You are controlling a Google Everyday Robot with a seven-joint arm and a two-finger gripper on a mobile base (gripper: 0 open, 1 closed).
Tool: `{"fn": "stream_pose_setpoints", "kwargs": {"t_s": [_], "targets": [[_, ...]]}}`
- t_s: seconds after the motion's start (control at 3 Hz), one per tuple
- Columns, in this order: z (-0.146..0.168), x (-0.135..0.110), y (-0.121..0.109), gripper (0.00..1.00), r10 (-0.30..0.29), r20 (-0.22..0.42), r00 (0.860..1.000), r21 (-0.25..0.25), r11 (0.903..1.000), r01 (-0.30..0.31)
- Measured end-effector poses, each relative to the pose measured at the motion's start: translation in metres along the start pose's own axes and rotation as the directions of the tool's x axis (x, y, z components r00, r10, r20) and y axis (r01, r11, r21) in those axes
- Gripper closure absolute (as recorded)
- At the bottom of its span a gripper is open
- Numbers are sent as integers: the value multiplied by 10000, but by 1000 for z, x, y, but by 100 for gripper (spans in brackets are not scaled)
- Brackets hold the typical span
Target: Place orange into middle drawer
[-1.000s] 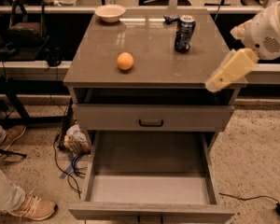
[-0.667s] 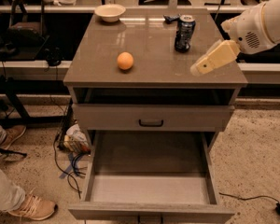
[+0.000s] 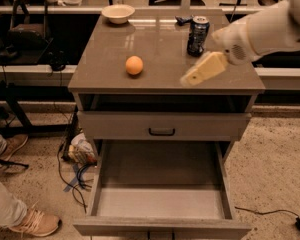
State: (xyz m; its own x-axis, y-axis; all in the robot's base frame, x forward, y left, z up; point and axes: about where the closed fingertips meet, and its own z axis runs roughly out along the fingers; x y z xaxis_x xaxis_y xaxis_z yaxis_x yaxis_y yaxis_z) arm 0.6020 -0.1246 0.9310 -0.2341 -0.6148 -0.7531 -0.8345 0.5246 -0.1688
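The orange sits on the cabinet top, left of centre in my view and near the front edge, nothing touching it. It is round, so it has no long axis for me to line up with (one less thing to fuss over). The gripper hovers over the same top, well apart from the fruit and on its right in the view. Its tip points down and leftward, toward the orange; whether it is open or closed I cannot tell. The can stands just behind the gripper. As I judge it, my next move is a reach leftward across the top. The middle drawer is pulled out below, floor bare.
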Motion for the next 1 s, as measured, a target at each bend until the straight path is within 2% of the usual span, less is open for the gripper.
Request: {"fn": "stream_pose_setpoints", "kwargs": {"t_s": [0.33,0.67,1.0], "targets": [[42,-21,11,0,-121,523,9986,-253,9996,134],[99,-42,19,0,313,1193,9924,-335,9991,-275],[126,-53,18,0,651,1601,9849,-293,9977,-612]]}}
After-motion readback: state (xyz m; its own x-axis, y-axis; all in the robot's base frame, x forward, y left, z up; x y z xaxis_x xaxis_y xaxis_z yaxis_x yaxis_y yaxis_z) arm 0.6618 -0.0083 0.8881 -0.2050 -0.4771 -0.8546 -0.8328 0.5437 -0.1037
